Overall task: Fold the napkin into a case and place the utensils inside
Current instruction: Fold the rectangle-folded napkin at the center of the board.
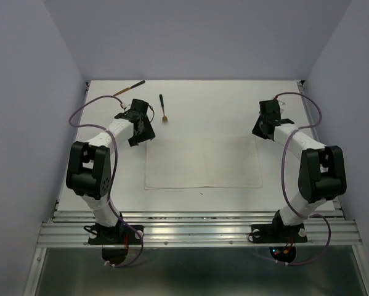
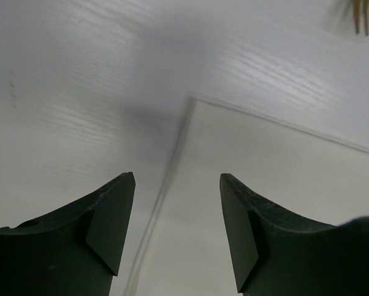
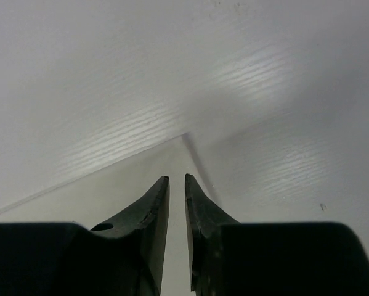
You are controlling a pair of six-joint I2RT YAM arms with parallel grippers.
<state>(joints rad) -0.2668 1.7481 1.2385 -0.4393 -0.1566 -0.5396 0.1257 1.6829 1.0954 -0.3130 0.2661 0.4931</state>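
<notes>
The two arms rise from the near edge of the table (image 1: 190,92). Just beyond their bases the napkin (image 1: 202,163) lies flat in the middle of the table, its long side running left to right, with a faint line down its centre. The left gripper (image 2: 178,182) hangs over the napkin's far left corner. Its jaws are spread wide with nothing between them, and the corner shows on the table beneath the gap. The right gripper (image 3: 177,177) sits at the far right corner, its jaws parted by only a narrow slit and clasping nothing. Farther back, a fork (image 1: 162,106) lies on the bare table just beyond the left gripper. A second utensil (image 1: 130,87) rests slantwise near the table's far edge.
</notes>
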